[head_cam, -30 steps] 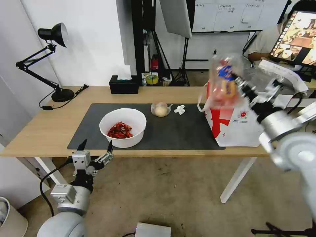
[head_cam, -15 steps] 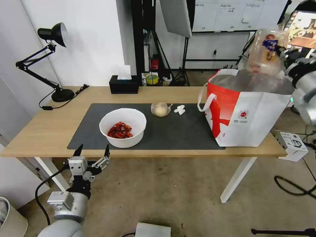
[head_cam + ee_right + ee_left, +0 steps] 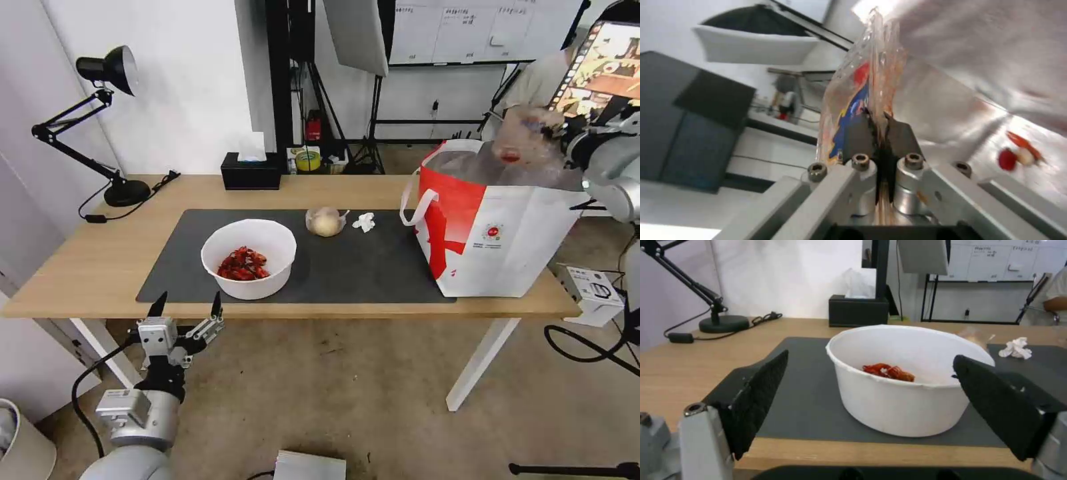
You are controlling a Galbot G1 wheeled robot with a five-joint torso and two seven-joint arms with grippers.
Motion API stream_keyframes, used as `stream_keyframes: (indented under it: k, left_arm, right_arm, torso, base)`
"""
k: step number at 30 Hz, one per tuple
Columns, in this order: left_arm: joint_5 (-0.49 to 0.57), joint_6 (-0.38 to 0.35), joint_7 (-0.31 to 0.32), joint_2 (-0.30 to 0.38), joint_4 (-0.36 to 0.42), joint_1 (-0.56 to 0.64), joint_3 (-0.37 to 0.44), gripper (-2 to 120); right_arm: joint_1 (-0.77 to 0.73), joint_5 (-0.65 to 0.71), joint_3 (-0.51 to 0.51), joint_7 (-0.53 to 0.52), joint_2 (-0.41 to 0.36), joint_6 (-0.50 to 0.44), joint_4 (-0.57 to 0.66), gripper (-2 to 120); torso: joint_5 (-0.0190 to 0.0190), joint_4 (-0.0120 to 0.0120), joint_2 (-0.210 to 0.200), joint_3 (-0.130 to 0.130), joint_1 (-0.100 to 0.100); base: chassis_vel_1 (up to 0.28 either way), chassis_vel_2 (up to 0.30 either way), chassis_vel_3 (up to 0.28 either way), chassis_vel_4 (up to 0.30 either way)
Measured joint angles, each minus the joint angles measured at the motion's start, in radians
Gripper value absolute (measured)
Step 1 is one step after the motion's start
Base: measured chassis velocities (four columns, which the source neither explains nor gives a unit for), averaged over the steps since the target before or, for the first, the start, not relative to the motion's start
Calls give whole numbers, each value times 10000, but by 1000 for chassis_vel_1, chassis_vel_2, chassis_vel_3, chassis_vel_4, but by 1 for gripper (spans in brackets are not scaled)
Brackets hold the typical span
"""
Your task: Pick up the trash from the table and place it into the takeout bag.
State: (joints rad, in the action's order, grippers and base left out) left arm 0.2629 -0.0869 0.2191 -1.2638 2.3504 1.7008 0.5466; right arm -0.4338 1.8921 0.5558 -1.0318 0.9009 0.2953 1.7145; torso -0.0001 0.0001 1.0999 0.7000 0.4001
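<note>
— While I hold the rig here, what's on my left?

— Your left gripper [image 3: 187, 309] is held level in front of the near edge of the table [image 3: 93, 247], above the height of its top, its fingers spread wide and holding nothing. In the left wrist view they frame the white round bowl of red shells [image 3: 907, 383], which stands on the dark grey mat [image 3: 347, 267] just beyond them.

— And past the bowl?

— I see the clear bag with beige lump [image 3: 325, 221] farther back on the mat, and the small crumpled white tissue [image 3: 364, 222] just beside it. A black tissue box [image 3: 251, 171] sits at the far edge.

— The right end?

— The takeout bag [image 3: 507, 240] stands on the table's right end. My right gripper [image 3: 879, 125] is pinched tight on the edge of the clear plastic bag with a printed label, held over the takeout bag's open foil-lined mouth, its lower part at rim level.
</note>
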Motion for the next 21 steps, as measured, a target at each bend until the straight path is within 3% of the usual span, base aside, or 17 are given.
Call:
stream_keyframes:
  k: [8, 11, 17, 21]
  left_arm:
    - [0, 9, 0, 10, -60, -31, -75, 100]
    - [-10, 13, -1, 19, -70, -20, -80, 100]
    - [-76, 38, 0, -46, -70, 32, -81, 100]
    - [-114, 127, 0, -59, -69, 54, -74, 100]
  right_arm:
    - [-74, -21, -47, -417, 151, 151, -334, 3]
    - [-243, -64, 29, -417, 150, 162, -192, 18]
    - [-345, -170, 97, -357, 123, 163, -156, 35]
    - [-675, -553, 179, 598, 47, -173, 342, 52]
  torso:
    - [1, -1, 0, 0, 1]
    - [1, -2, 0, -1, 0]
    - [1, -1, 0, -1, -1]
    - [0, 0, 0, -1, 0]
  base:
    - [0, 0, 0, 0]
    - [0, 0, 0, 0]
    - [0, 0, 0, 0]
    - [0, 0, 0, 0]
